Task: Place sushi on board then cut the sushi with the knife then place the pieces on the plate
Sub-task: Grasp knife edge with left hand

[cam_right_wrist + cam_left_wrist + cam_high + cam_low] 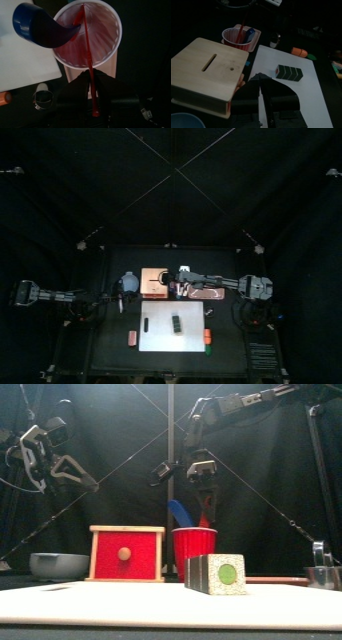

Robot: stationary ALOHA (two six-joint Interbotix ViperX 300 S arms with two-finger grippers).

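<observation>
A dark green sushi roll [175,323] [218,574] [291,72] lies on the white cutting board [158,340] [304,100]. Behind the board stands the red cup [194,554] [100,30], holding a blue knife [178,512] [37,27] and a red knife [87,55]. My right gripper [183,279] [185,474] [91,75] hangs right over the cup, shut on the red knife's upper end. The pink plate [215,294] lies to the right of the cup. My left gripper [120,306] [74,476] [263,80] hovers empty at the board's left, near the wooden box.
The wooden box [156,280] [127,554] [208,70] stands left of the cup, with a blue-grey bowl [128,281] [59,565] further left. A metal cutter [321,574] sits at the far right. Small orange toys [130,337] [207,335] lie beside the board.
</observation>
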